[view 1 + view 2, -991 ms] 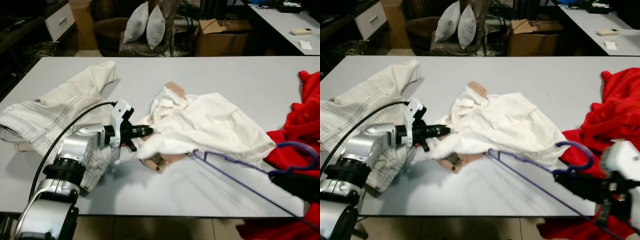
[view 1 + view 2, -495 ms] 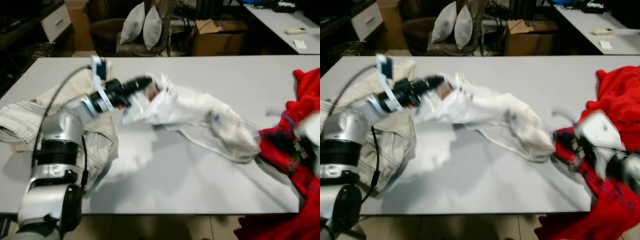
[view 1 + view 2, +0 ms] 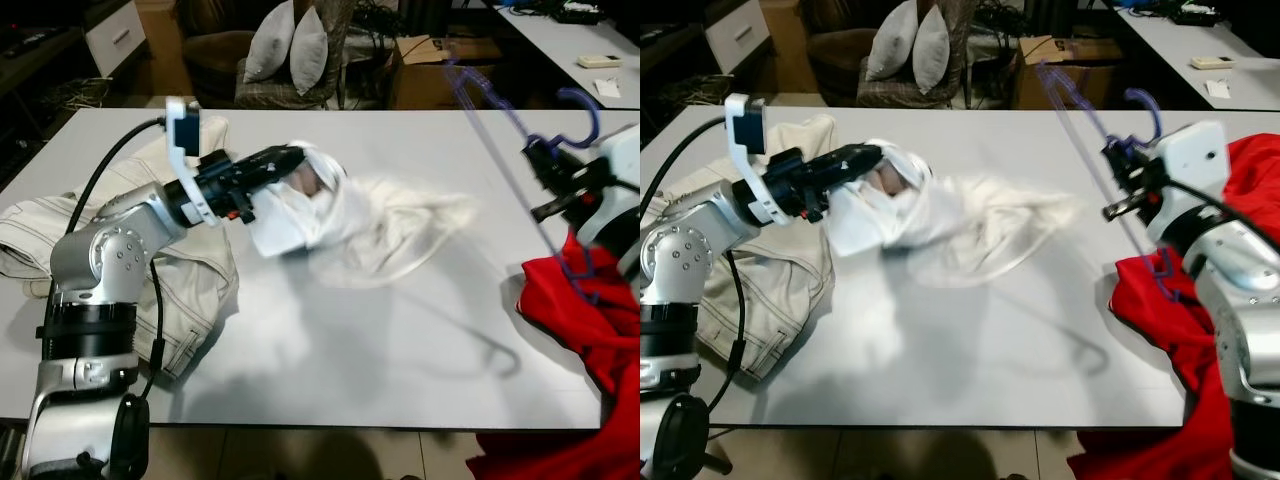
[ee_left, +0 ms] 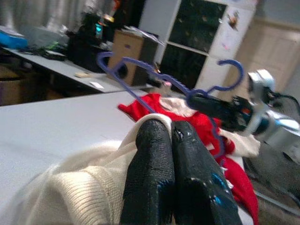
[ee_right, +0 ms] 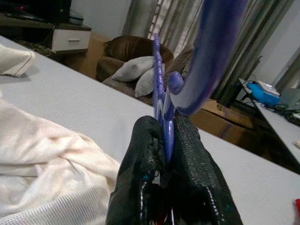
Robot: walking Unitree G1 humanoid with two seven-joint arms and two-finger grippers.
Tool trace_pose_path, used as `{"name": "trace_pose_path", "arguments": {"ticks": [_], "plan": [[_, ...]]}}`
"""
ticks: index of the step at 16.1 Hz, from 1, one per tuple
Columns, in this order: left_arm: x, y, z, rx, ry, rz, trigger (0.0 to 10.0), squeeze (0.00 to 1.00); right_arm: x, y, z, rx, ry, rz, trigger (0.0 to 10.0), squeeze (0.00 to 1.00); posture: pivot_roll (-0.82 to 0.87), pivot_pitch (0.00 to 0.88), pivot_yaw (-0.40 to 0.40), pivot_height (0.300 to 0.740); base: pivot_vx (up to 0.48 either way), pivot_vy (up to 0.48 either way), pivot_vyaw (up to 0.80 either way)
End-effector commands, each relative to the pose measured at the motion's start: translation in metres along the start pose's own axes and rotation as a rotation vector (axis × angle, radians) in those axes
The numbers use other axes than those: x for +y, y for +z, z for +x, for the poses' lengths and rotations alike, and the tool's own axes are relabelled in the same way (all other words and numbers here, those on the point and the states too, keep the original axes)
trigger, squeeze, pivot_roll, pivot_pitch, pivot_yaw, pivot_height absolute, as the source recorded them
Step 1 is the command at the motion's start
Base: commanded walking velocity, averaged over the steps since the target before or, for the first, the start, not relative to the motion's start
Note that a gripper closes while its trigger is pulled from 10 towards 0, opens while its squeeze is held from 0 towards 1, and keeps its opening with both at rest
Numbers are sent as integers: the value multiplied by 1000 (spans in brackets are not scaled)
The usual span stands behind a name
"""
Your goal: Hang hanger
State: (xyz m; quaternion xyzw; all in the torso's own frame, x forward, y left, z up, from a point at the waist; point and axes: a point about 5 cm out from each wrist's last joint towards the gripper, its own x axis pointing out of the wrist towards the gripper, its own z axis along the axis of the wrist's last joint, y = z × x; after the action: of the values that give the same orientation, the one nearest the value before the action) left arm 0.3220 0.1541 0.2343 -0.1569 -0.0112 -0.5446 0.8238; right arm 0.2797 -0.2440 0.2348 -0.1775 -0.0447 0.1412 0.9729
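The right gripper (image 3: 1118, 172) pinches the purple hanger (image 3: 500, 105) just below its hook, frame slanting up toward the left gripper (image 3: 290, 158), which is clamped on the lifted white sweater (image 3: 345, 215) across the table.
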Motion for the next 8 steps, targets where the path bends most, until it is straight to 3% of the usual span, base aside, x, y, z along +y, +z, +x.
{"name": "trace_pose_path", "arguments": {"ticks": [1,2,4,5,6,7,8], "plan": [[-2,-16,3,102,19,15,0,0,2,-2,-5,7,16,-13,10000,0,1,0,23,740,0,0,0],[0,-39,4,245,70,66,0,0,1,-7,-13,22,-8,-7,10000,0,-4,0,32,740,0,0,0],[12,-73,3,390,264,92,0,0,4,-7,-29,17,-4,31,10000,0,-32,0,61,740,0,0,0],[15,-80,1,426,304,102,0,0,8,-7,-32,22,25,35,10000,0,-35,0,64,740,0,0,0],[18,-90,-5,506,344,116,0,0,28,-7,-46,59,173,37,10000,0,-46,0,77,740,0,0,0],[17,-88,-5,498,332,96,863,0,35,-8,-50,77,223,33,10000,0,-45,0,79,740,0,0,0],[10,-80,-2,479,255,80,10000,0,40,-11,-57,105,266,28,10000,0,-45,0,82,740,0,0,0]]}}
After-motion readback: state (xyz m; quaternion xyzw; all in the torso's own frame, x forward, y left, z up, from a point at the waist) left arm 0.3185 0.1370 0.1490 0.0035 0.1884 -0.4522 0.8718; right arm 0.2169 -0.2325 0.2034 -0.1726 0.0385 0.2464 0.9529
